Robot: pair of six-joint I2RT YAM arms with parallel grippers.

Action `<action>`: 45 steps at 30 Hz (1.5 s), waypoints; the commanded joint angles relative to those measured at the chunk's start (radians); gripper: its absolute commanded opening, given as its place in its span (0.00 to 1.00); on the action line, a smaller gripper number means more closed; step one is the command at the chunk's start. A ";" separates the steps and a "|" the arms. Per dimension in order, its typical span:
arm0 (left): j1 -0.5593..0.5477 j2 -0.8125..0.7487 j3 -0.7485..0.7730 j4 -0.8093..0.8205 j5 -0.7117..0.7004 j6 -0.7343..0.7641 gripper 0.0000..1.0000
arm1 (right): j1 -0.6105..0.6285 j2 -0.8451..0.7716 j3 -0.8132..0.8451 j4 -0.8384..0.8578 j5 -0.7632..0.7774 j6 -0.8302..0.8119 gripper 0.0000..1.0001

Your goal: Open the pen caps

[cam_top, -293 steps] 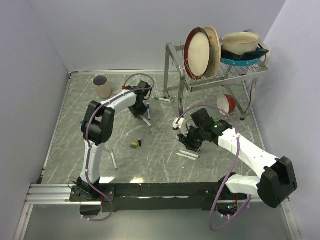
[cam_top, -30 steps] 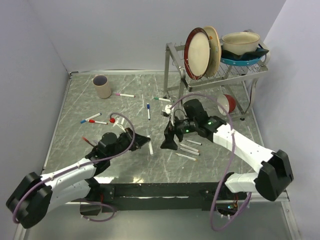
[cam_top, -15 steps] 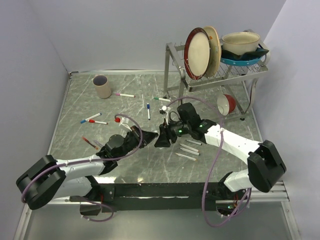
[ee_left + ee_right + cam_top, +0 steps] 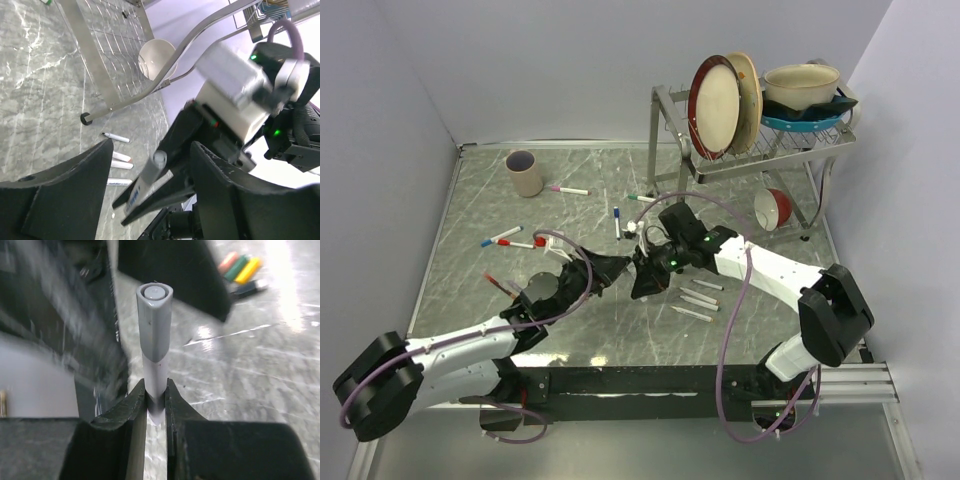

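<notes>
Pinching one grey-capped pen (image 4: 154,365): right claw (image 4: 155,395) | left claw (image 4: 150,150) spread | four loose caps (image 4: 241,268) nearby

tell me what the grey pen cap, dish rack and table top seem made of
Grey pen cap: likely plastic, matte, moulded three-sided shape. Dish rack: metal, shiny silver bars and wire grid. Table top: grey veined marble look, glossy; stone or laminate, can't tell.
</notes>
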 commanded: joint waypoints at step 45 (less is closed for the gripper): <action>0.012 -0.479 0.024 -0.537 -0.564 0.073 0.01 | 0.070 0.110 0.100 -0.325 0.031 -0.308 0.00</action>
